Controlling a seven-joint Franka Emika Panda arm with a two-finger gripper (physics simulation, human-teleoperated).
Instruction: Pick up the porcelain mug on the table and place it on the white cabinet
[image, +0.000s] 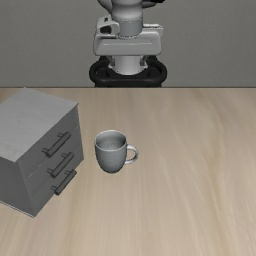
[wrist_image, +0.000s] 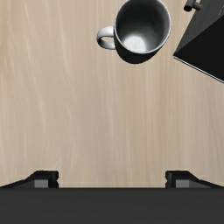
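A grey porcelain mug (image: 113, 152) stands upright on the wooden table (image: 190, 200), its handle pointing to the exterior view's right. Just to the exterior view's left of it stands the white cabinet (image: 35, 150), a box with three drawer handles on its front. In the wrist view the mug (wrist_image: 143, 26) lies well ahead of my gripper (wrist_image: 112, 179), with the cabinet's dark corner (wrist_image: 206, 44) beside it. My gripper hangs high above the table, open, fingertips (wrist_image: 42, 178) wide apart with nothing between them.
The robot's arm (image: 128, 40) rises from its black base (image: 127, 73) at the table's far edge. Bare wood spreads to the exterior view's right of the mug and in front of it.
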